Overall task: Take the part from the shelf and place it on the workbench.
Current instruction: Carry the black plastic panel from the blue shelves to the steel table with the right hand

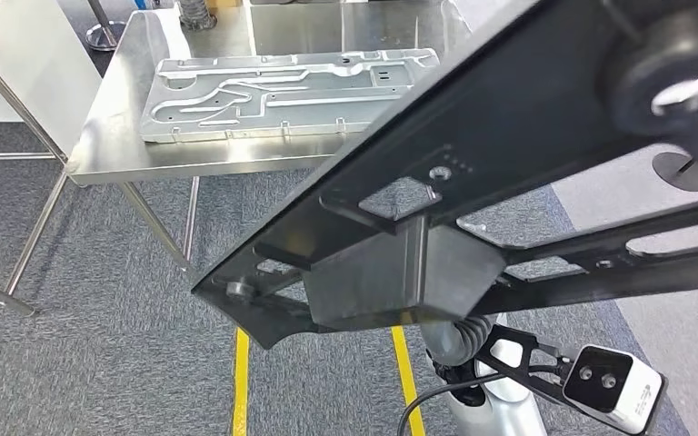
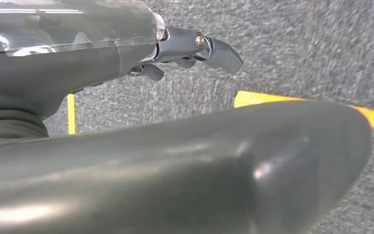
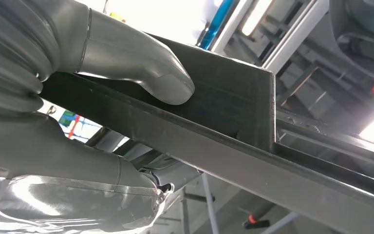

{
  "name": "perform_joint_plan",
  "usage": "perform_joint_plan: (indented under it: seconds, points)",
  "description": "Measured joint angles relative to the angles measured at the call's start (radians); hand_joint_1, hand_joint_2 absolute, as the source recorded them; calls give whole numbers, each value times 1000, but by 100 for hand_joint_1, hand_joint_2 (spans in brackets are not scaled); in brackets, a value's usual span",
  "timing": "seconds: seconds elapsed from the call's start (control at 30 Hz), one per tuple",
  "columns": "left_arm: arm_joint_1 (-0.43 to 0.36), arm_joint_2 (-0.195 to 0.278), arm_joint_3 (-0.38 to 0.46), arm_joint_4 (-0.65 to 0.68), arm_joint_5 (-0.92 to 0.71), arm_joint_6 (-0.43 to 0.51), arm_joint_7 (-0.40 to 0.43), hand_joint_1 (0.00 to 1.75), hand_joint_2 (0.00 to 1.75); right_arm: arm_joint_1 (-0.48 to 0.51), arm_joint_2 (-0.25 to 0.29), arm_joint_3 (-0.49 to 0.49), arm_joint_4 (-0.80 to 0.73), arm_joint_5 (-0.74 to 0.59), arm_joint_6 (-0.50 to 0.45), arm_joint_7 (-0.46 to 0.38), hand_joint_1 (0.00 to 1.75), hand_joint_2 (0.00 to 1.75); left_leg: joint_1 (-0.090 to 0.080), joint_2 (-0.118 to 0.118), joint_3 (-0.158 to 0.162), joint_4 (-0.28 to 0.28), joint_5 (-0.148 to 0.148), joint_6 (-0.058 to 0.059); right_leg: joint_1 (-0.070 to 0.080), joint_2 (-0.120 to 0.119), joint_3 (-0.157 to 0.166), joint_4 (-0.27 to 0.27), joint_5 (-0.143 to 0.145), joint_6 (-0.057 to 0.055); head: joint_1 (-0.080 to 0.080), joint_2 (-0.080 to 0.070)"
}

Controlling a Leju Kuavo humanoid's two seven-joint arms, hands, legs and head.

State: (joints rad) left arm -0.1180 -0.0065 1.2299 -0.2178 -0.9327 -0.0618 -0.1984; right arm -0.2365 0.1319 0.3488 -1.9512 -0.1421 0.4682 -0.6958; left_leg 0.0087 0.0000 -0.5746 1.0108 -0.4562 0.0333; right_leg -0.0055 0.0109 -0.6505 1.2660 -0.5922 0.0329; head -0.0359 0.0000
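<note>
A workbench point(image 1: 109, 136) stands ahead and to the left, on the carpeted floor point(image 1: 100, 309). On its top lies a flat machined plate point(image 1: 282, 91), lengthways across the bench. Nearer the camera, a large frame part point(image 1: 473, 182) hangs in the air, slanting from the lower left up to the upper right, its upper edge overlapping the bench's right end. Under the part, two floor lines point(image 1: 241, 381) run toward the viewer, side by side. The right hand point(image 3: 78, 97) grips the part's edge (thumb on one face, fingers beneath). The left hand point(image 2: 185, 48) hangs above the floor, beside a line, with nothing in it.
</note>
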Motion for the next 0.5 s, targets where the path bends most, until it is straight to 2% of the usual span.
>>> perform_joint_plan:
  seconds: [0.03,0.07,0.1,0.13,0.17,0.2,0.23,0.27,0.33,0.37,0.4,0.47,0.5]
  points:
    - [1,0,0,0,0,0,0,0,0,1,0,-1,0,0,0,0,175,175,0,0,11,0,-10,0,-1,-1,-34,28,-21,0,0,0]
    - [2,0,0,0,0,0,0,0,0,1,0,-1,0,0,0,0,175,175,0,0,25,0,-21,0,-1,-3,-53,27,-27,-1,0,0]
    - [3,0,0,0,0,0,0,0,0,1,0,-2,0,0,0,0,175,175,0,-1,41,0,-33,-2,0,-4,-58,-4,-10,-5,0,0]
    - [4,0,0,0,1,0,0,0,0,1,0,-2,0,0,0,0,175,175,-1,-1,57,-1,-46,-3,2,-5,-50,-62,31,-10,0,0]
    - [5,-2,0,0,1,0,0,0,0,1,0,-2,1,0,0,0,175,175,-1,-1,72,-1,-58,-6,6,-9,-39,-130,93,-19,0,0]
    - [5,-4,0,0,1,-1,0,0,0,1,0,-2,2,0,0,0,175,175,-2,-1,84,-2,-70,-10,10,-11,-30,-184,144,-26,0,0]
    - [5,-6,0,1,1,-1,0,0,0,1,0,-3,2,0,-1,1,175,175,-3,-1,92,-6,-80,-15,15,-12,-23,-222,182,-32,0,0]
    - [5,-8,0,1,0,-2,0,0,0,1,0,-3,3,1,-2,1,175,175,-4,0,100,-7,-84,-21,17,-12,-20,-242,200,-37,0,0]
    - [4,-7,0,1,0,-2,0,0,0,0,1,-4,3,2,-3,3,175,175,-5,2,110,-4,-81,-34,15,-6,-1,-255,192,-45,0,0]
    - [3,-7,0,1,0,-3,-1,0,0,0,2,-4,4,3,-3,3,175,175,-5,2,106,18,-74,-39,12,-5,13,-263,189,-51,0,0]
    - [1,-7,0,0,0,-4,-1,0,0,-1,2,-5,4,3,-3,3,175,175,-4,1,87,55,-71,-43,10,-4,28,-269,183,-56,0,0]
    - [0,-7,0,0,0,-4,-1,0,0,-2,4,-5,4,4,-3,2,175,175,-1,1,13,170,-92,-52,8,-4,55,-275,167,-62,0,0]
    - [1,-7,0,0,0,-4,-1,0,0,-2,4,-5,4,4,-3,2,175,175,0,1,-30,223,-122,-55,8,-2,66,-276,157,-64,0,0]
